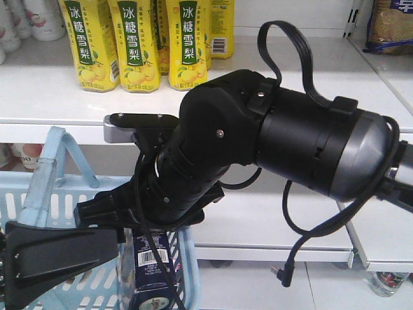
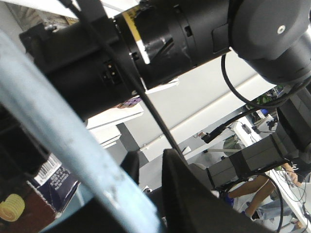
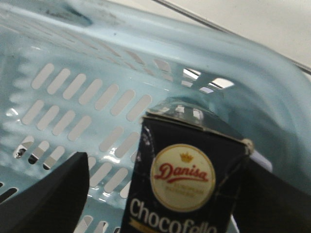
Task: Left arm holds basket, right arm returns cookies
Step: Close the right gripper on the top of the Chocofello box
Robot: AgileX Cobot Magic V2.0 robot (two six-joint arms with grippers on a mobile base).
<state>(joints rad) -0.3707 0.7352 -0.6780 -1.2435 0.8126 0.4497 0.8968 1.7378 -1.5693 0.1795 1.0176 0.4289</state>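
The light blue basket (image 1: pixel 71 200) hangs at the lower left of the front view. Its hoop handle (image 2: pixel 58 126) runs slantwise through my left gripper (image 2: pixel 150 162), which looks shut on it. That gripper shows as a black wedge (image 1: pixel 58 258) at the basket's near rim. The bulky right arm (image 1: pixel 258 129) bends down into the basket. The dark navy cookies box (image 3: pixel 187 179), marked "Chocofello", stands inside against the slotted wall (image 3: pixel 73 102). My right gripper (image 3: pixel 165 162) is open around the box. The right finger touches it and the left finger (image 3: pixel 48 194) stands apart.
A white shelf (image 1: pixel 58 97) just behind the basket carries yellow drink cartons (image 1: pixel 139 39) and white bottles (image 1: pixel 32 16). A brown bag (image 1: pixel 390 26) lies at the top right. A lower shelf (image 1: pixel 290 239) runs under the arm, and a loose black cable (image 1: pixel 303 245) dangles in front of it.
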